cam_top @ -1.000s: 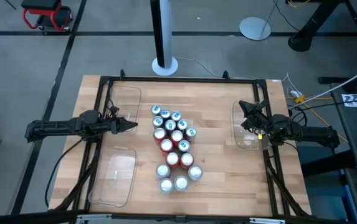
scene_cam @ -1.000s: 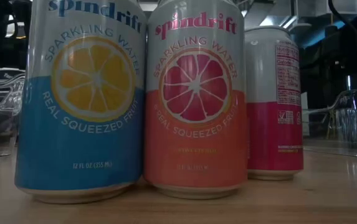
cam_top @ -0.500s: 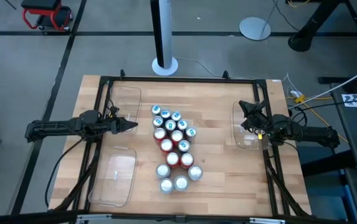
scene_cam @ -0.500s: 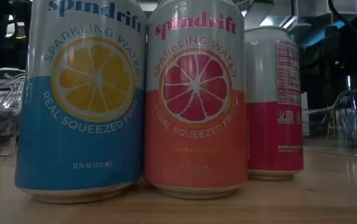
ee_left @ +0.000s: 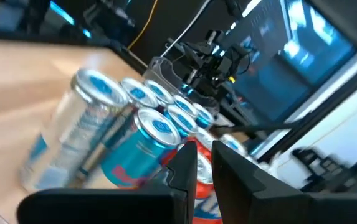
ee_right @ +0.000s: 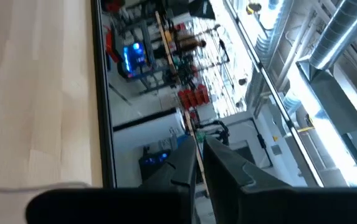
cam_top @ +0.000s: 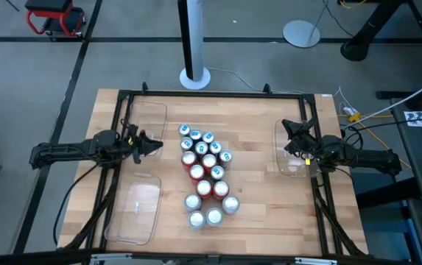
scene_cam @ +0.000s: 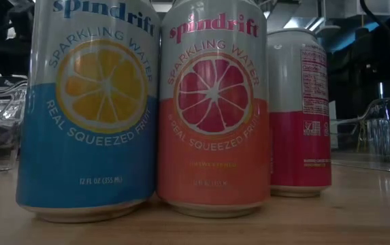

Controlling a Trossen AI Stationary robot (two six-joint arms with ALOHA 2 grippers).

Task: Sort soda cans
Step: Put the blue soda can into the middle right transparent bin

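Several soda cans [cam_top: 206,173] stand upright in a tight cluster at the table's middle: blue ones [cam_top: 195,136] at the far end, red ones [cam_top: 202,166] in the middle, silver ones [cam_top: 209,211] nearest. The low view shows a blue can [scene_cam: 89,109], a coral can [scene_cam: 212,109] and a pink can [scene_cam: 300,112] close up. My left gripper [cam_top: 155,146] is shut and hovers left of the cluster, pointing at it; its wrist view shows the can tops [ee_left: 159,124] beyond the fingertips [ee_left: 204,165]. My right gripper [cam_top: 290,132] is shut over the right tray, touching nothing [ee_right: 198,155].
Three clear plastic trays lie on the wooden table: one at the far left [cam_top: 149,118], one at the near left [cam_top: 137,210], one on the right [cam_top: 290,154]. A black frame [cam_top: 211,93] runs along the table's edges. Bare wood lies between the cans and each tray.
My left gripper has turned about its wrist while staying left of the cans. The right arm and the cans have kept still.
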